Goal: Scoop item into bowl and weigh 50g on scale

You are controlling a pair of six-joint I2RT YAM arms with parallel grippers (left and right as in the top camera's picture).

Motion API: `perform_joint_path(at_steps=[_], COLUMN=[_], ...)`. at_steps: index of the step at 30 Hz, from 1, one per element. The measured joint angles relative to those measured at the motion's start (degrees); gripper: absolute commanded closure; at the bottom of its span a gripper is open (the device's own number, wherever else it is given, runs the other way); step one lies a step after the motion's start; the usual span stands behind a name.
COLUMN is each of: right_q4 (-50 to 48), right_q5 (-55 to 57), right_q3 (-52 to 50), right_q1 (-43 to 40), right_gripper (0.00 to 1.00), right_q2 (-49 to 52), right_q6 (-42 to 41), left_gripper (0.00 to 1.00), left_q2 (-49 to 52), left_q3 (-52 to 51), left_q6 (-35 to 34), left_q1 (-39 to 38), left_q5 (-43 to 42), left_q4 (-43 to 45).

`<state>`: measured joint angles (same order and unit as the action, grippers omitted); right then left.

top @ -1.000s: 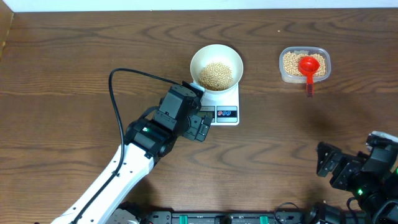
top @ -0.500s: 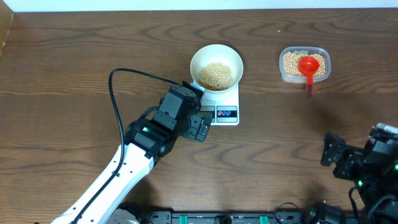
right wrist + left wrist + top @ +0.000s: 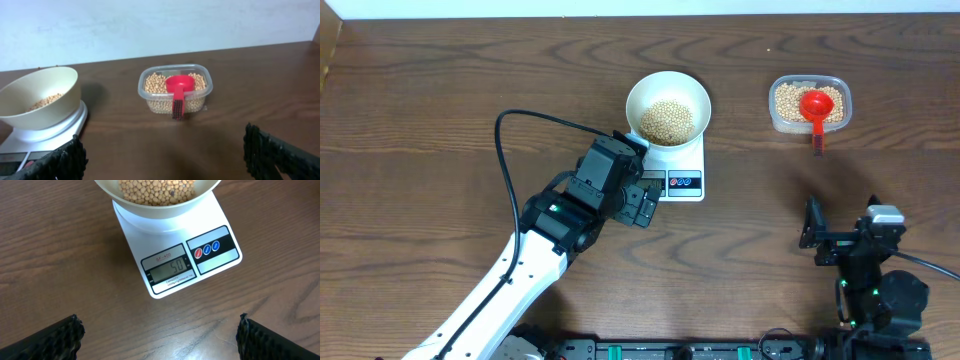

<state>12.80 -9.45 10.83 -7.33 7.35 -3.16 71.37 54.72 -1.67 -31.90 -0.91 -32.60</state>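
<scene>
The white bowl [image 3: 667,104] holds tan beans [image 3: 666,120] and stands on the white scale [image 3: 684,168]. In the left wrist view the scale [image 3: 172,267] shows 50 on its display, below the bowl [image 3: 157,202] of beans [image 3: 155,190]. My left gripper [image 3: 642,203] is open and empty just in front of the scale; its fingers frame bare wood [image 3: 159,339]. My right gripper [image 3: 817,238] is open and empty at the front right, facing the bowl [image 3: 39,98], the scale [image 3: 37,137] and the tub; it shows in its own view [image 3: 165,157].
A clear plastic tub [image 3: 809,104] of beans with a red scoop [image 3: 815,108] in it stands at the back right, also in the right wrist view [image 3: 175,94]. The left arm's black cable [image 3: 510,150] loops over the table left of the scale.
The right arm has swung round and come down lower, its gripper now pointing toward the tub. The left arm, bowl and scale have not moved.
</scene>
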Motion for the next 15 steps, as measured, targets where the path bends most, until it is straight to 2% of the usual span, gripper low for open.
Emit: perform_joint_path(at_steps=[5, 15], right_q4=[-6.03, -6.84], right_q5=[0.42, 0.94], right_q3=[-6.8, -9.14], right_q1=[0.68, 2.23], right_gripper=[0.01, 0.01], right_q2=[-3.63, -6.51], right_q6=[0.0, 0.0], left_gripper=[0.0, 0.0], left_q2=[0.0, 0.0], left_q3=[0.0, 0.0], left_q6=[0.0, 0.0], left_q1=[0.0, 0.0], left_q5=[0.0, 0.0], left_q4=[0.0, 0.0])
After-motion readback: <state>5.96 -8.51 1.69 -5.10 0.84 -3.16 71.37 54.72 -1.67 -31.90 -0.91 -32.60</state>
